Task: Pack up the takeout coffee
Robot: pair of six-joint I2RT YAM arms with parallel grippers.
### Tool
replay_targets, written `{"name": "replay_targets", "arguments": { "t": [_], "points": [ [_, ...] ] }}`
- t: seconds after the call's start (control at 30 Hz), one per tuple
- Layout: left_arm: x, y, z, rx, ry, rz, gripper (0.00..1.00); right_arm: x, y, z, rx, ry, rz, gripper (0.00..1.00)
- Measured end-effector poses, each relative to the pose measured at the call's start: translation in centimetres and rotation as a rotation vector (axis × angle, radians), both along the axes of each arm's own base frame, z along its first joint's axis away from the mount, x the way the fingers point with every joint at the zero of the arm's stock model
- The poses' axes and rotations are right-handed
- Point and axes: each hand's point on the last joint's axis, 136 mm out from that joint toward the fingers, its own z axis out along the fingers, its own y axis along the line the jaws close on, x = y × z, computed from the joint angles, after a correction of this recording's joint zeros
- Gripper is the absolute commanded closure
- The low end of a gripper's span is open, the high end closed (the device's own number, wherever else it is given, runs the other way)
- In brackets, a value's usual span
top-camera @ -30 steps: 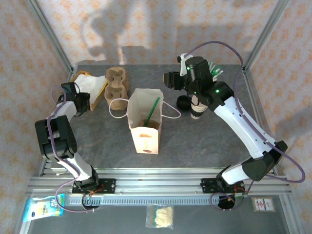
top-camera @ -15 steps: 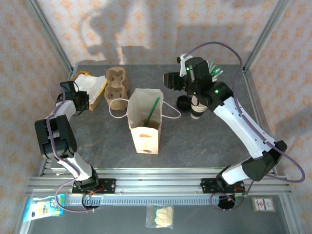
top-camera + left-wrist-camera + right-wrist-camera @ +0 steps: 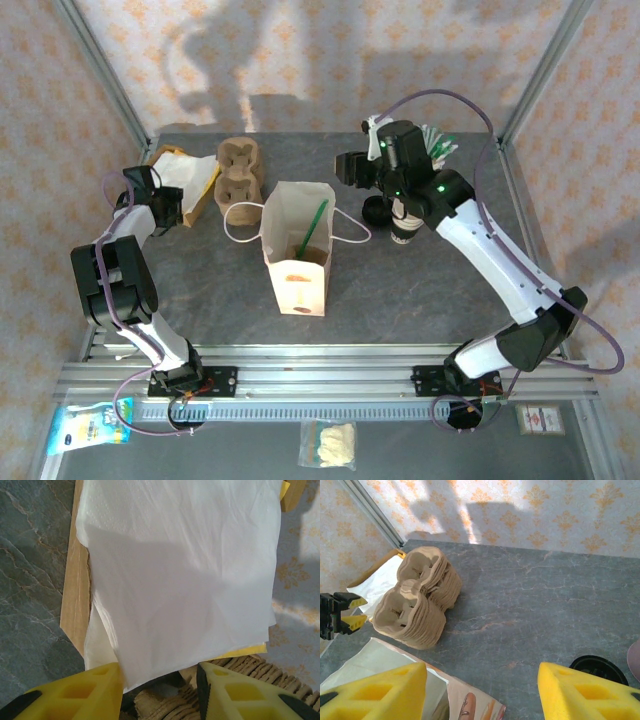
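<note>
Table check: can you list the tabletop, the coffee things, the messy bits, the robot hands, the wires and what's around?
Surface: grey marbled table, no spills seen.
Job's things: small white paper cup with dark band stands under the right arm, outside the open white paper bag.
Clutter: green straw in the bag; stacked brown pulp cup carriers; white napkins; loose black lid.
Grippers: left gripper open at the napkins; right gripper open, empty.
Cables: purple cable loops over the right arm.
Surroundings: orange-patterned walls; small packets by the near metal rail.
</note>
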Motion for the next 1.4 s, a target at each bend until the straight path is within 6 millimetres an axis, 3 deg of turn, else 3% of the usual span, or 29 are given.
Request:
{"name": "replay_targets", "arguments": {
  "t": [0.37, 0.77, 0.83, 1.0, 1.1, 1.4],
  "points": [
    [0.0, 0.0, -1.0, -0.009, 0.022, 0.0, 0.56, 0.2, -0.3, -0.2, -0.003, 0.003, -0.009, 0.4],
    [-0.1, -0.1, -2.0, -0.016, 0.058, -0.007, 0.85, 0.2, -0.3, -0.2, -0.001, 0.002, -0.009, 0.4],
    [0.1, 0.0, -1.7, -0.014, 0.053, -0.008, 0.85, 0.3, -0.3, -0.1, 0.002, -0.002, -0.009, 0.4],
    [0.4, 0.1, -1.3, -0.006, 0.047, -0.015, 0.58, 0.4, -0.2, -0.1, 0.004, -0.006, -0.009, 0.4],
    [0.1, 0.0, -1.4, -0.006, 0.059, -0.02, 0.48, 0.4, -0.2, 0.0, 0.005, -0.007, -0.009, 0.4],
    [-1.3, -0.5, -0.4, 0.002, 0.054, -0.025, 0.38, 0.4, -0.2, -0.2, 0.006, -0.008, -0.009, 0.4]
  ]
}}
